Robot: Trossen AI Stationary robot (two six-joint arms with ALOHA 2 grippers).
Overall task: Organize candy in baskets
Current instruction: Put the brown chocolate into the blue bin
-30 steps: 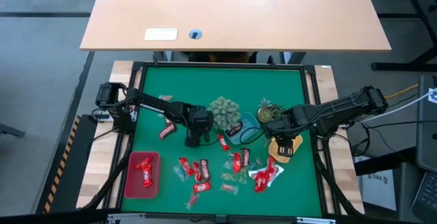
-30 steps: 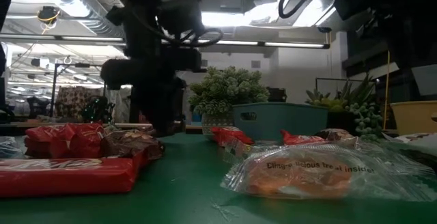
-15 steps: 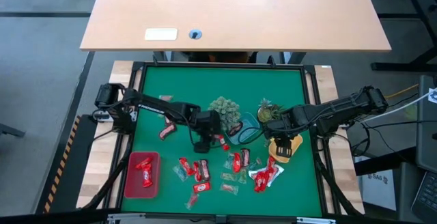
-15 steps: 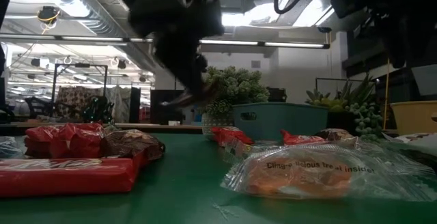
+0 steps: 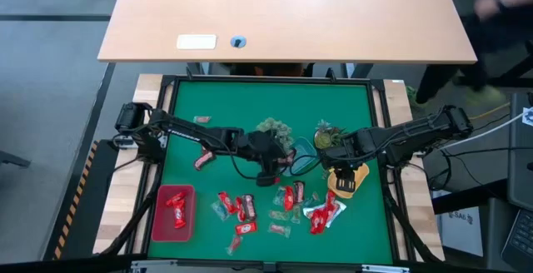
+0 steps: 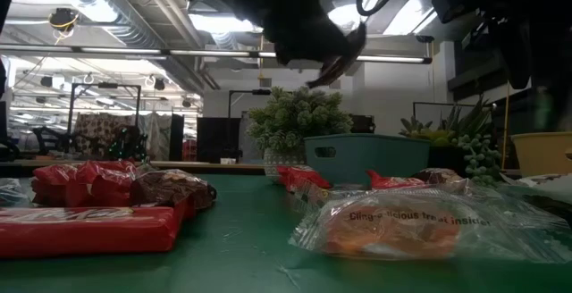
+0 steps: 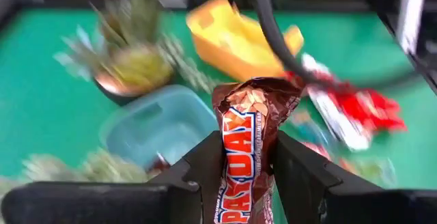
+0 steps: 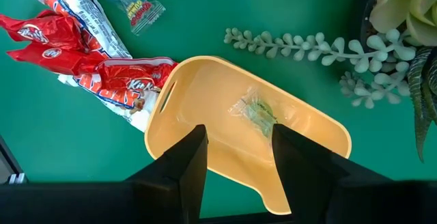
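My left gripper (image 5: 271, 163) is shut on a dark brown PayDay bar (image 7: 247, 149) and hangs in the air just left of the pale blue basket (image 5: 301, 158), which also shows ahead of it (image 7: 160, 125). In the low view it is a dark shape high up (image 6: 329, 54). My right gripper (image 8: 239, 159) is open above the yellow basket (image 8: 225, 121), which holds a small clear greenish sweet (image 8: 256, 113). The red basket (image 5: 173, 213) holds red candies. Loose red candies (image 5: 246, 206) lie flat on the green mat. My left gripper pinches the PayDay bar between its two fingers (image 7: 205, 166) by the bar's middle (image 7: 242, 173). The bar lies along the fingers, and its crimped free end (image 7: 256, 94) juts out past the fingertips. It is lifted clear of the mat.
Two green spiky plants (image 5: 273, 131) (image 5: 326, 131) stand just behind the blue basket. A heap of red and white wrappers (image 5: 325, 210) lies near the yellow basket. A candy (image 5: 202, 158) sits on the left. The mat's far strip is bare green.
My left gripper has risen from the mat beside the left plant and swung toward the table's right, tipping as it went. It carries the brown bar, which now hangs close to the blue basket.
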